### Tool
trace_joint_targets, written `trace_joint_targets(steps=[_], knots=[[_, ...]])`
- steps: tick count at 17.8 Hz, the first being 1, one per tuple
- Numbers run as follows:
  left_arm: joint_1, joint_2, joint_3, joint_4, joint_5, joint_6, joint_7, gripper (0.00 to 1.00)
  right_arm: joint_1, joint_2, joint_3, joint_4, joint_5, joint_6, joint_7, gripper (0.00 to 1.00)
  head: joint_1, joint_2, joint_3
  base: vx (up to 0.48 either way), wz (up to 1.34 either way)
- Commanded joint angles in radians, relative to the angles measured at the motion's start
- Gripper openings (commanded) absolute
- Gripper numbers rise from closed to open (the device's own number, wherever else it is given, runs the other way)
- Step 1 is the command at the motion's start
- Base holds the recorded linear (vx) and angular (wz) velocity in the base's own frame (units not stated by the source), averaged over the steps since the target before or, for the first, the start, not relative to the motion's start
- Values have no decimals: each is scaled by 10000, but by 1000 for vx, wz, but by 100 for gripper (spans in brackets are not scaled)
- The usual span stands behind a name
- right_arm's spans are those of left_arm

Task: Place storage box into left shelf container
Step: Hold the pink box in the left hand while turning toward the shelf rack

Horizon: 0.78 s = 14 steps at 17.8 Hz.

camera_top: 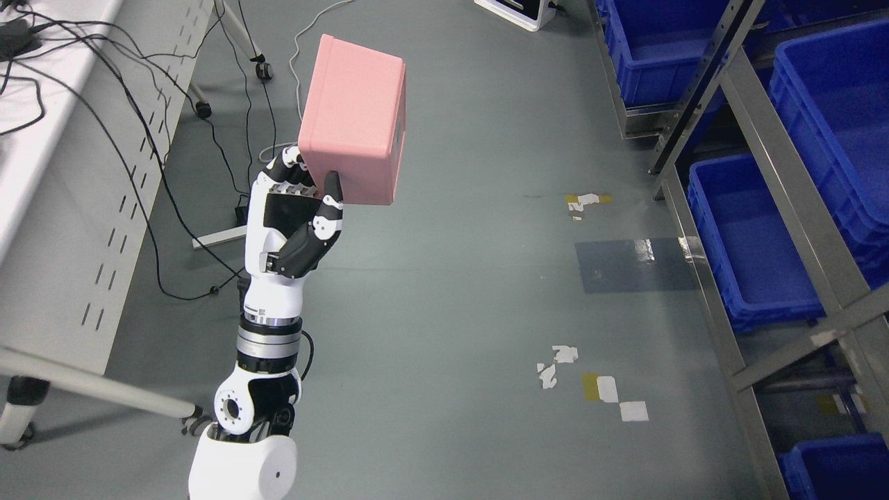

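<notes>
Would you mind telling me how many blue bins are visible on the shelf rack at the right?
5, though the rack may hide more: one at top centre-right, one at the upper right edge, one mid-right on a lower level, one in the bottom right corner, and a sliver top right.

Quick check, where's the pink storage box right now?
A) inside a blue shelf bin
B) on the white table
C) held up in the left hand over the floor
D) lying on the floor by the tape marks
C: the pink storage box is gripped at its lower corner by the left hand, raised over the grey floor, well clear of the blue bins on the shelf at right.
</notes>
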Motion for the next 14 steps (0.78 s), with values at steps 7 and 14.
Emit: trace_joint_targets(steps=[7, 14], knots=[[608, 175, -449, 7, -12, 115, -722, 2, 93, -175, -46, -174, 15, 0, 0, 100, 0, 0, 0, 462, -118], [778, 175, -572, 176, -12, 145, -1321, 2, 93, -175, -46, -174, 15, 0, 0, 100, 0, 0, 0, 439, 82]])
